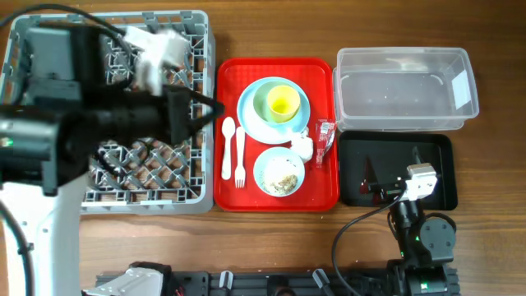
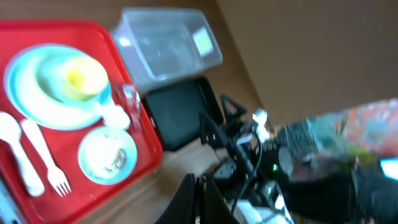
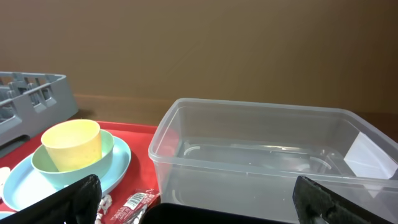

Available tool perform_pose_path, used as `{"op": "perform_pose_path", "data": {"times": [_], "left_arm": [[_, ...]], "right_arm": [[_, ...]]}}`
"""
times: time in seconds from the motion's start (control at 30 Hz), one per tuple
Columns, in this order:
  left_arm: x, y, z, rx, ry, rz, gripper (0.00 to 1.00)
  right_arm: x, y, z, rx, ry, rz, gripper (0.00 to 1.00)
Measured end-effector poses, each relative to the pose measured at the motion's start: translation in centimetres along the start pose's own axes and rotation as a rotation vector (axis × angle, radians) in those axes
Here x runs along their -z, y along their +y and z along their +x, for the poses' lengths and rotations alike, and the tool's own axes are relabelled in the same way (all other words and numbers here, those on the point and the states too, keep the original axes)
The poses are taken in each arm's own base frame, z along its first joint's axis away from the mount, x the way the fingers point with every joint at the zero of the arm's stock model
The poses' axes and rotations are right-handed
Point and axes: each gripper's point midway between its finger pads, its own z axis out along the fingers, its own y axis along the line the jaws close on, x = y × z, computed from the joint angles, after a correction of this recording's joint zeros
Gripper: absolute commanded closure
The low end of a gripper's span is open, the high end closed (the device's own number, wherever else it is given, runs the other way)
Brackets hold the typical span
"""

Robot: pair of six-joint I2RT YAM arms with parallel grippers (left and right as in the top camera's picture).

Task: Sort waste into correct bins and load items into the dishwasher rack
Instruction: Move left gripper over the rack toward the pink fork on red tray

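On the red tray, a light blue plate (image 1: pixel 261 115) carries a pale green bowl (image 1: pixel 265 97) with a yellow cup (image 1: pixel 283 103) in it. A white spoon (image 1: pixel 228 148) and fork (image 1: pixel 239 156) lie to the left. A light blue bowl (image 1: pixel 279 172) holds rice scraps. A white tissue (image 1: pixel 302 147) and a red wrapper (image 1: pixel 325 138) lie at the tray's right. The grey rack (image 1: pixel 107 197) is on the left, with my left gripper (image 1: pixel 215 107) at its right edge, shut and empty (image 2: pixel 200 199). My right gripper (image 3: pixel 199 205) is open and low over the black tray (image 1: pixel 436 156), facing the clear tub (image 1: pixel 405 89).
The red tray (image 1: pixel 275 197) sits between the rack and the bins. The left arm's body blurs over much of the rack. In the right wrist view, the clear tub (image 3: pixel 267 149) stands directly ahead and the wrapper (image 3: pixel 134 202) lies by its left corner.
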Motion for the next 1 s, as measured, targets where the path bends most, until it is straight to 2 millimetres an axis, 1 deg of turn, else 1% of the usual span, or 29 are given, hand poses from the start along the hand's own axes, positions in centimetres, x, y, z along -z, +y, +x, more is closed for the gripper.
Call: {"op": "perform_pose_path", "data": {"times": [0.17, 0.27, 0.3, 0.37, 0.4, 0.43, 0.47, 0.5, 0.63, 0.73, 0.83, 0.9, 0.97, 1.0], "left_arm": [[-3.9, -0.8, 3.3, -0.032, 0.154, 0.024, 0.96], [-7.7, -0.8, 5.8, -0.055, 0.253, 0.021, 0.96], [-8.5, -0.6, 6.2, -0.052, 0.262, 0.014, 0.96], [-10.7, -0.1, 7.4, -0.05, 0.292, -0.001, 0.96], [-12.2, 0.3, 8.3, -0.04, 0.31, -0.017, 0.96], [-13.0, 0.7, 8.9, -0.03, 0.322, -0.029, 0.96], [-14.2, 1.3, 9.7, -0.012, 0.33, -0.055, 0.96], [-15.0, 1.8, 10.1, 0.006, 0.328, -0.075, 0.96], [-18.2, 5.4, 12.0, 0.106, 0.289, -0.227, 0.96], [-20.4, 8.7, 13.2, 0.16, 0.217, -0.347, 0.96], [-21.7, 10.7, 12.9, 0.185, 0.144, -0.405, 0.96], [-22.4, 11.7, 12.0, 0.198, 0.094, -0.428, 0.96], [-22.9, 12.0, 10.5, 0.211, 0.043, -0.416, 0.96], [-23.1, 12.3, 10.2, 0.225, 0.034, -0.41, 0.96]], "right_arm": [[0.0, 0.0, 0.0, 0.0, 0.0, 0.0, 0.0], [0.0, 0.0, 0.0, 0.0, 0.0, 0.0, 0.0], [0.0, 0.0, 0.0, 0.0, 0.0, 0.0, 0.0], [0.0, 0.0, 0.0, 0.0, 0.0, 0.0, 0.0], [0.0, 0.0, 0.0, 0.0, 0.0, 0.0, 0.0], [0.0, 0.0, 0.0, 0.0, 0.0, 0.0, 0.0], [0.0, 0.0, 0.0, 0.0, 0.0, 0.0, 0.0], [0.0, 0.0, 0.0, 0.0, 0.0, 0.0, 0.0], [0.0, 0.0, 0.0, 0.0, 0.0, 0.0, 0.0], [0.0, 0.0, 0.0, 0.0, 0.0, 0.0, 0.0], [0.0, 0.0, 0.0, 0.0, 0.0, 0.0, 0.0], [0.0, 0.0, 0.0, 0.0, 0.0, 0.0, 0.0], [0.0, 0.0, 0.0, 0.0, 0.0, 0.0, 0.0], [0.0, 0.0, 0.0, 0.0, 0.0, 0.0, 0.0]]}}
